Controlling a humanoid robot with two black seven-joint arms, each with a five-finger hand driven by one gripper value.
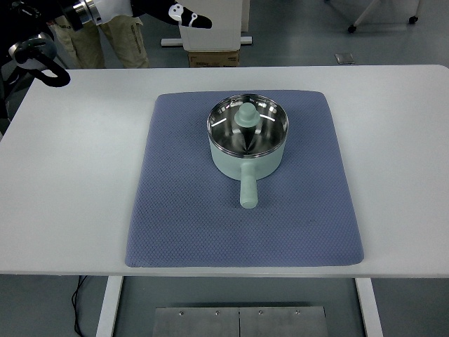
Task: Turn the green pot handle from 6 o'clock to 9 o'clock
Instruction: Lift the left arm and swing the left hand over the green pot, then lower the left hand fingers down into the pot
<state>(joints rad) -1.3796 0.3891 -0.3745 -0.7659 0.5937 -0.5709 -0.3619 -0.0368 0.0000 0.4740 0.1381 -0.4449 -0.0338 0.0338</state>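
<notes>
pot [247, 144]: pale green saucepan, shiny steel inside, sits upright on the mat, a bit above mat centre and slightly toward its right side
handle [248, 191]: green, straight, points from the pot toward the near table edge, i.e. 6 o'clock; end rests over the mat, nothing touching it
knob: green, on the pot's glass lid
mat [182, 210]: blue-grey textured pad, roughly square, under the pot, fills the middle of the table
table [70, 175]: white top, bare around the mat; nothing near the pot or in the handle's sweep to the left
left arm [42, 60]: dark curved piece far up-left of the pot, over the table's far-left corner, well apart from the mat; fingers not clear, can't tell if open or closed, holds nothing I can see
black-white part [188, 17]: beyond the far table edge, up-left of the pot; can't tell what it belongs to
person [112, 38]: khaki trousers standing behind the table, far up-left of the pot
cardboard box [213, 56]: on the floor behind the table, straight past the pot
floor: grey; table legs and a metal plate [238, 321] show below the near edge
cable [78, 302]: hangs near the left leg
</notes>
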